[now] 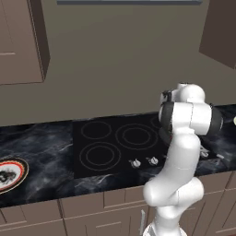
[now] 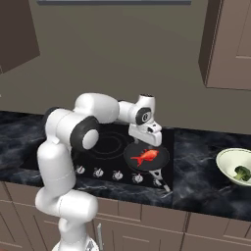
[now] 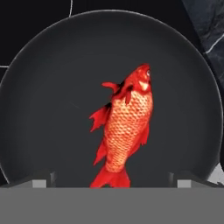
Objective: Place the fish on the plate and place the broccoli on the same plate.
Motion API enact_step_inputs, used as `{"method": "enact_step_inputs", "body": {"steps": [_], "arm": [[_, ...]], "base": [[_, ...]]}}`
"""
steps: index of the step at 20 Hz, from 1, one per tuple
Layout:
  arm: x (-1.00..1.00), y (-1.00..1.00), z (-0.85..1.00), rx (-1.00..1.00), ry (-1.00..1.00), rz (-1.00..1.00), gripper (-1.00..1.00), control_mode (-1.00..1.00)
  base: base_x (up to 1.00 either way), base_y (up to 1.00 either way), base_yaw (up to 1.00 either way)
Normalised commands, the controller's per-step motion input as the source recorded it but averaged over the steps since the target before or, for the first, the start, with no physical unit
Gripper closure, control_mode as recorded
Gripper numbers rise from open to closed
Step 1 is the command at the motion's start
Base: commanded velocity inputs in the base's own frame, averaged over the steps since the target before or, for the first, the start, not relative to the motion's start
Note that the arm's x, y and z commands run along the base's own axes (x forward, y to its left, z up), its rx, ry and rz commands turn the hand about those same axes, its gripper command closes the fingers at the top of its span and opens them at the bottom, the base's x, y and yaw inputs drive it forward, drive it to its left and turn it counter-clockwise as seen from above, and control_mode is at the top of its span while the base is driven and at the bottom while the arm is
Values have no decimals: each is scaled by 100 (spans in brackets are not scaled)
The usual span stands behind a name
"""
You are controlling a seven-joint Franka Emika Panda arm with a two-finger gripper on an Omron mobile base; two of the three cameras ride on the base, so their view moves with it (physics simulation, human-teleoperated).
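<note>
The red-orange fish (image 3: 127, 127) lies flat in the middle of a round black frying pan (image 3: 43, 109) on the stove. My gripper (image 3: 113, 181) hovers just above it, open, with a fingertip (image 3: 41, 181) on each side of the tail and nothing between them. From the right base view, the gripper (image 2: 145, 143) hangs over the fish (image 2: 147, 157) in the pan (image 2: 162, 159). The broccoli (image 2: 241, 172) sits in a pale bowl (image 2: 223, 162) on the counter far to the right. The plate (image 1: 9, 174), with its red-orange rim, rests on the counter at the far left.
A black cooktop (image 1: 106, 143) with a row of knobs (image 2: 117, 174) along its front fills the middle of the dark marble counter (image 2: 196, 181). The pan's handle (image 2: 159, 179) points toward the front edge. Brown wall cabinets (image 2: 230, 44) hang above both sides.
</note>
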Motion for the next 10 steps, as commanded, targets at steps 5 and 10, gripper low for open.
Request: {"method": "enact_step_inputs", "body": {"steps": [5, 10], "arm": [[0, -8, -5, 0, 0, 0, -100, -100], [0, 0, -45, 0, 2, -3, -100, -100]], "base": [[0, 0, 0], [0, 0, 0]]}}
